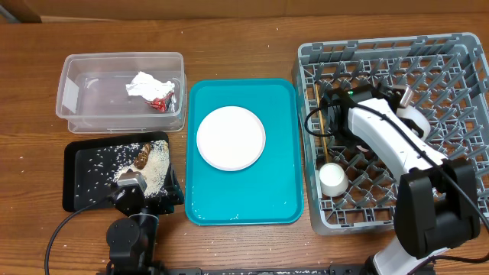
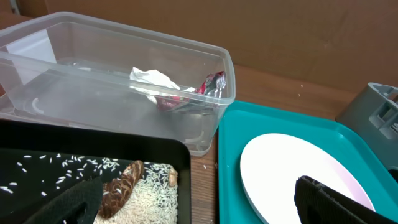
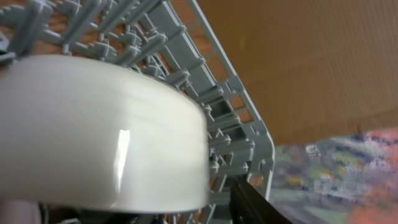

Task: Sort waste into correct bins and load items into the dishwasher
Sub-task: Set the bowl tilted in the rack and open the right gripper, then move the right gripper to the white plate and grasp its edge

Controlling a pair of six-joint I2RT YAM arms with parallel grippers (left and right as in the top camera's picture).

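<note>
The clear tub (image 1: 76, 95) holds the crumpled tissue (image 1: 145, 84) and the red wrapper (image 1: 160, 101); both also show in the left wrist view (image 2: 152, 79). The black tray (image 1: 80, 179) holds rice (image 1: 157, 164) and brown scraps (image 2: 121, 186). The plate (image 1: 231, 137) lies on a teal tray (image 1: 283, 191). My left gripper (image 2: 199, 211) is open and empty over the right side of the black tray. In the grey rack (image 1: 458, 46) lie the chopsticks (image 1: 330, 126) and a white cup (image 1: 334, 179). My right gripper (image 1: 403, 103) is against a white cup or bowl (image 3: 93, 130); one finger (image 3: 252, 205) shows just beside it.
The rack's upright pegs (image 3: 186, 74) crowd close around the right gripper. The right arm (image 1: 382, 137) lies across the middle of the rack. Brown cardboard walls stand behind the table.
</note>
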